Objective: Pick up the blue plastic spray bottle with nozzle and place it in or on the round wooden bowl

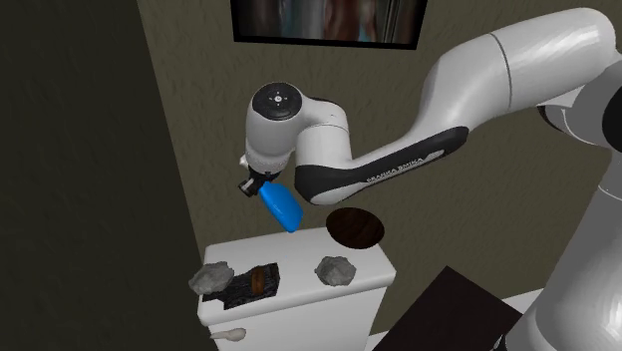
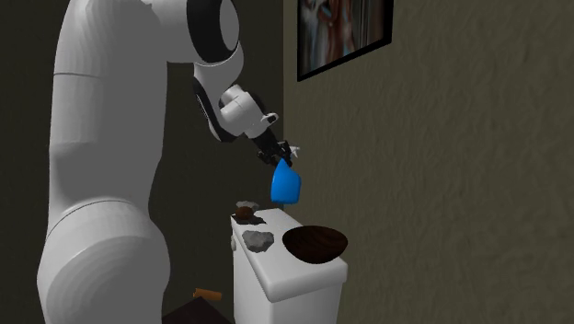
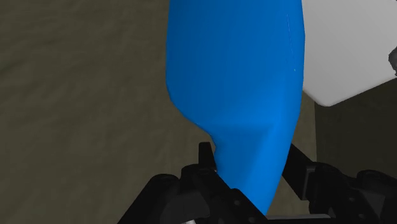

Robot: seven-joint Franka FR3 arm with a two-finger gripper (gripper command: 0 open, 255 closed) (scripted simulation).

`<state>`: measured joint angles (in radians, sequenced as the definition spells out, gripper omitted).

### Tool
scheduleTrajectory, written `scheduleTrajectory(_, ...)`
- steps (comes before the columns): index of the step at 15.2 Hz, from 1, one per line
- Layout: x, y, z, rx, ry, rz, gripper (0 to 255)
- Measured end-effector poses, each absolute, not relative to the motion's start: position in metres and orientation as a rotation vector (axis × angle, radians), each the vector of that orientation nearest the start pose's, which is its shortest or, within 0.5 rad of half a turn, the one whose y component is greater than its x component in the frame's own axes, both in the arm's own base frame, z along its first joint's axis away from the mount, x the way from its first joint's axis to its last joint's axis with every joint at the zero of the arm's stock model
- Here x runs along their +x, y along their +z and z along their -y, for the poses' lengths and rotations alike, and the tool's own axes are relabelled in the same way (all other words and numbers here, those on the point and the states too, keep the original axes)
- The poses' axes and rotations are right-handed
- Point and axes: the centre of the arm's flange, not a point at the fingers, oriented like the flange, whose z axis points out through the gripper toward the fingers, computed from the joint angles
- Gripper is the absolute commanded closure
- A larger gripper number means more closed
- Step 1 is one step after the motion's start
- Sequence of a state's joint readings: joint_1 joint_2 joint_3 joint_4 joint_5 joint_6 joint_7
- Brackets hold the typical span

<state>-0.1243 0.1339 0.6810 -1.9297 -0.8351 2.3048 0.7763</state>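
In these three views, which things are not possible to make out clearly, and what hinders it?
1. The nozzle of the blue spray bottle: shoulder view, hidden by the black two-finger gripper clasping it.
2. The framed wall picture: blurred, and cut off by the shoulder view's top edge.
3. The dark brown flat thing on the white cabinet: shoulder view, too small to identify.

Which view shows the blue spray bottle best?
Second exterior view: the whole blue spray bottle hangs from the tool, clear against the wall. Shoulder view shows its body jutting from under the arm; wrist view shows its body clasped close up.
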Motion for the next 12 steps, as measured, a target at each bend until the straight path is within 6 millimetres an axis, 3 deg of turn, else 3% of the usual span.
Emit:
scheduleTrajectory(4, 0.531, 0.484, -0.293, -3.271, -1.002, 0.416, 255)
scheduleTrajectory(12, 0.481, 0.496, -0.207, -3.273, -1.000, 0.415, 255)
